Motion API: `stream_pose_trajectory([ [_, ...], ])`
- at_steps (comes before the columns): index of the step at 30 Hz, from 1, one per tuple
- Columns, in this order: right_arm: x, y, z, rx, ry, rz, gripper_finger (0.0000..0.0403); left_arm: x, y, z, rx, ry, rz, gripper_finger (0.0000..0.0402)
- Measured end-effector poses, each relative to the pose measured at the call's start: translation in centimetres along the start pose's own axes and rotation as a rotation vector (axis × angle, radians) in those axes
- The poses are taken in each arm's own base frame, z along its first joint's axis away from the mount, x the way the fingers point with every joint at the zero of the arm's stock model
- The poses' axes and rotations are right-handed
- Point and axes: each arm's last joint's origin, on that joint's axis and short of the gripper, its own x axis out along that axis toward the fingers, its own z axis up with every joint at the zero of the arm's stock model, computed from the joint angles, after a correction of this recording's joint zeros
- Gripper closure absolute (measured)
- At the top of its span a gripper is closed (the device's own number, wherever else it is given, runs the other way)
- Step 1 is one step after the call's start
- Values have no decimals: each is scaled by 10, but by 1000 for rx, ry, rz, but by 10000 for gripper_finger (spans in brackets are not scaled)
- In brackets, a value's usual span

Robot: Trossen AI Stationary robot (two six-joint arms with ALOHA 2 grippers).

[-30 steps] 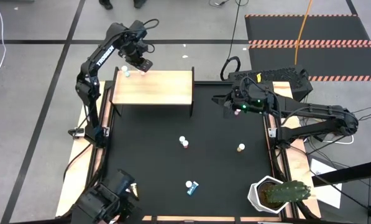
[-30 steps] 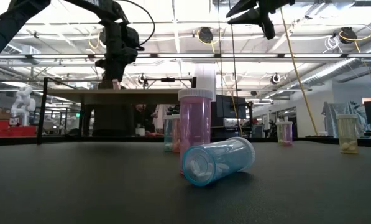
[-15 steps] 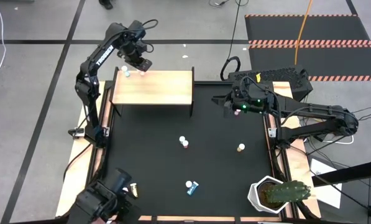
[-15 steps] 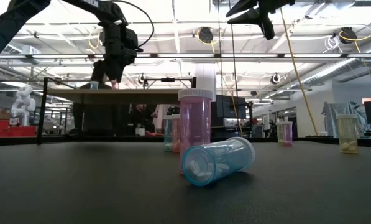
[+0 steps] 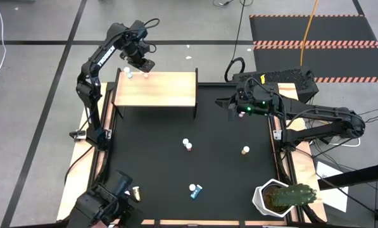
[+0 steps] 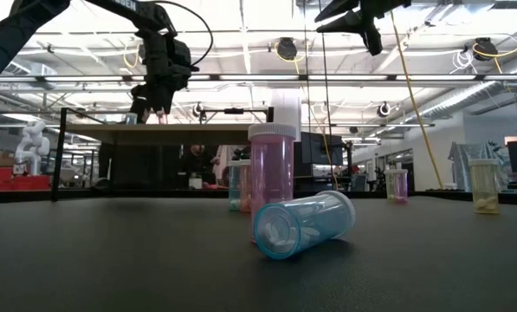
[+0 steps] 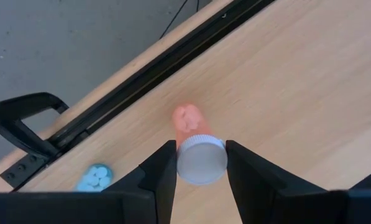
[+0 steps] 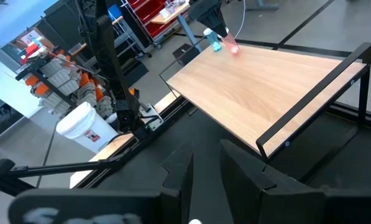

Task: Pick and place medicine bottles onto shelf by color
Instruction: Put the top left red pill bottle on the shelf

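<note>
The pale-wood shelf (image 5: 156, 88) stands at the table's far left. A blue bottle (image 5: 130, 74) and a pink bottle (image 5: 145, 74) stand upright on its far left corner. My left gripper (image 5: 144, 64) is open just above the pink bottle (image 7: 201, 158), with a finger on either side of its white cap. The blue bottle also shows in the left wrist view (image 7: 93, 177). My right gripper (image 5: 230, 105) is open and empty, high over the table's far right. More bottles are on the black mat: two at the middle (image 5: 188, 145), a yellow-tan one (image 5: 245, 150), and a blue one lying down (image 6: 303, 224) beside an upright pink one (image 6: 272, 173).
A white pot with a green cactus (image 5: 280, 197) stands at the near right corner. A black clamp (image 7: 23, 121) grips the table edge beside the shelf. The low camera looks from the near middle. Most of the shelf top is bare wood.
My left gripper has opened over the shelf's far left corner and let go of the pink bottle, which stands upright on the shelf beside the blue one. The gripper has risen slightly.
</note>
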Motion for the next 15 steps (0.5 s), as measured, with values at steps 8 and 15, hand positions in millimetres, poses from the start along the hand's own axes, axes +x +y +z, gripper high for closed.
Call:
stream_pose_trajectory([
  [8,0,1,-1,9,15,21,330,0,2,0,-4,1,14,268],
  [15,0,1,-1,12,16,22,330,0,2,0,-4,1,14,268],
])
